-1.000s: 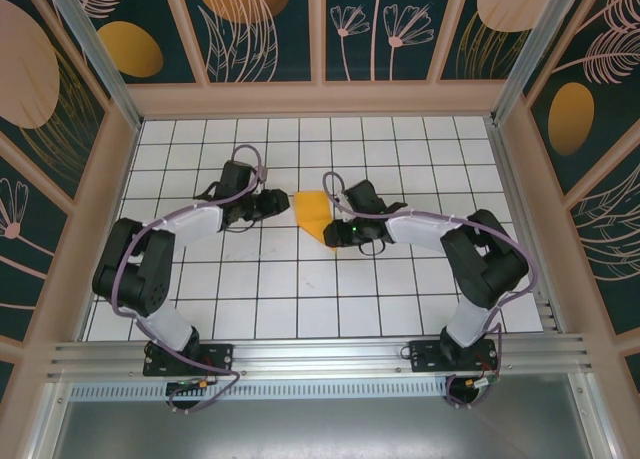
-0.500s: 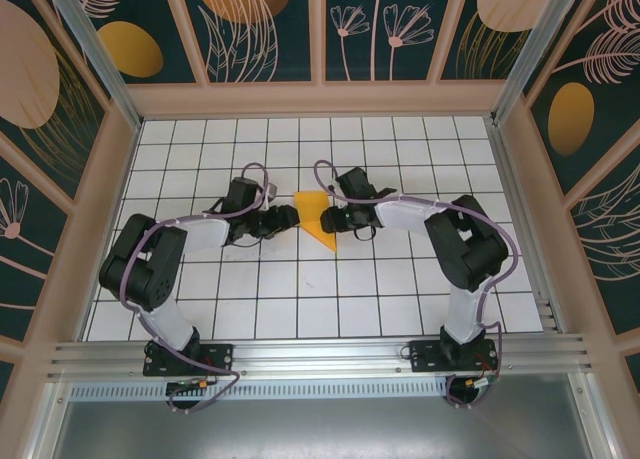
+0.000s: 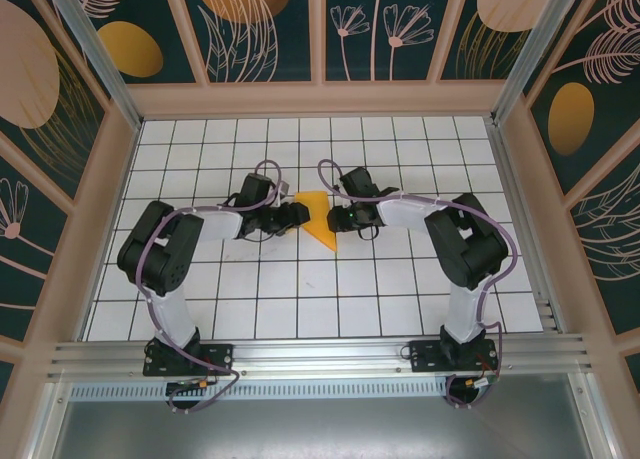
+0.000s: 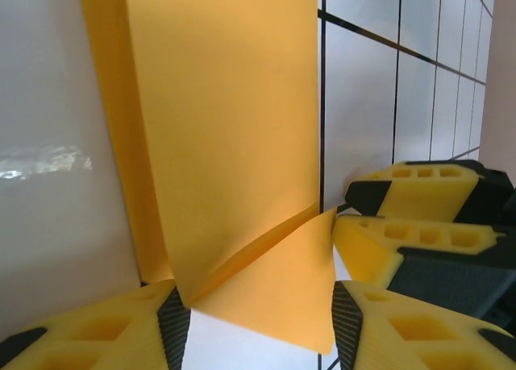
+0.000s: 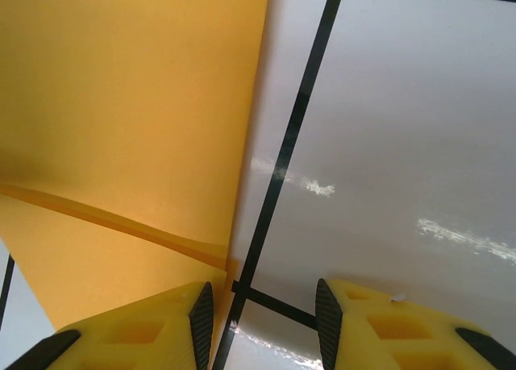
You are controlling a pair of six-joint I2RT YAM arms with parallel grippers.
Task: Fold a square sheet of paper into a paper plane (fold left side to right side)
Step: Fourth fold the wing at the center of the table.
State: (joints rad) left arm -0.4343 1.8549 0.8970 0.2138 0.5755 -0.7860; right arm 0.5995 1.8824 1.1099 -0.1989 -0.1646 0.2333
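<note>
Your paper (image 3: 316,219) lies folded near the middle of the worktop (image 3: 400,279), a bit closer to the far edge, with its sharp tip pointing toward the near edge. Your left jaws are at its left side, partly open, with a lifted flap of the paper between them but not pinched. Your right jaws are at its right side, partly open too, holding nothing, with bare worktop between them.

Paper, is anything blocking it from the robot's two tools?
No, nothing visible. The left tool has a flap of the orange paper between its open jaws, and the right tool sits at its other edge.
</note>
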